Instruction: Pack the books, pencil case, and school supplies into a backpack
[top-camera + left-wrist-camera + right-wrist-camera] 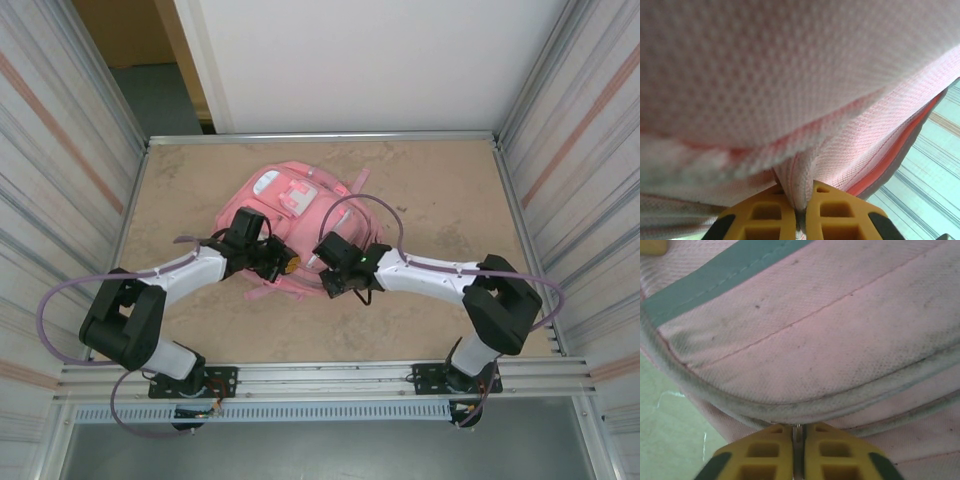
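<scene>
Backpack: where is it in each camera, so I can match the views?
Top external: backpack at table centre, left tool and right tool at its near edge.
Left wrist: pink mesh above, a fold pinched in the left tool.
Right wrist: pink panel with grey piping above the shut right tool.
Shared landmark: yellow tool fingers.

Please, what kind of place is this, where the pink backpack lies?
Probably a robot test cell: a tan tabletop fenced by ribbed metal side walls, an aluminium rail at its near edge with two white-and-black robot arms bolted on, both at a large pink fabric backpack.
</scene>
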